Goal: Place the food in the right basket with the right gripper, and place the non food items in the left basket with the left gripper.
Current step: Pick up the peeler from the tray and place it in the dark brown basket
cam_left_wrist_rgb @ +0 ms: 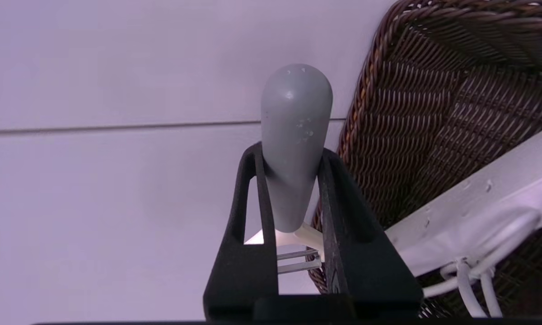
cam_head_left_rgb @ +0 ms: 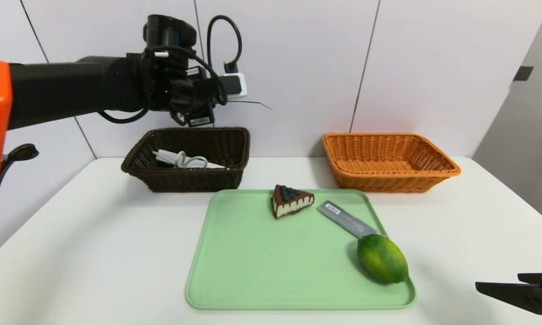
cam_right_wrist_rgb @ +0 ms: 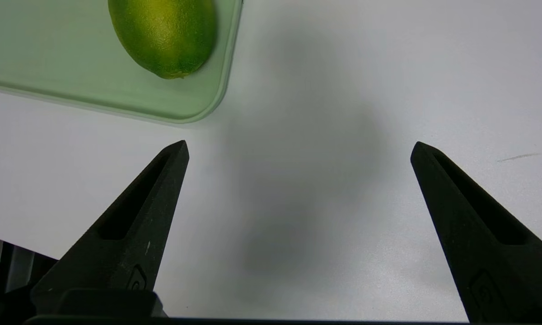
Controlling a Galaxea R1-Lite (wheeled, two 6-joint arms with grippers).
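Grey-handled utensil [cam_left_wrist_rgb: 298,108] in our left gripper [cam_left_wrist_rgb: 291,151], we judge we're at the non-food drop: next, centre it over the dark basket [cam_head_left_rgb: 194,180] by the desk's [cam_head_left_rgb: 117,253] far edge, then release. It sits between our nearly closed fingers, while our right gripper [cam_right_wrist_rgb: 300,146] waits wide and empty over the near right corner.

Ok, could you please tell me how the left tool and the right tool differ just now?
The left tool is shut on a grey handle, while the right tool is wide open and holds nothing. The left tool is up by the dark basket, whereas the right tool is out over the white table, beside the green tray. Both are black and have two fingers.
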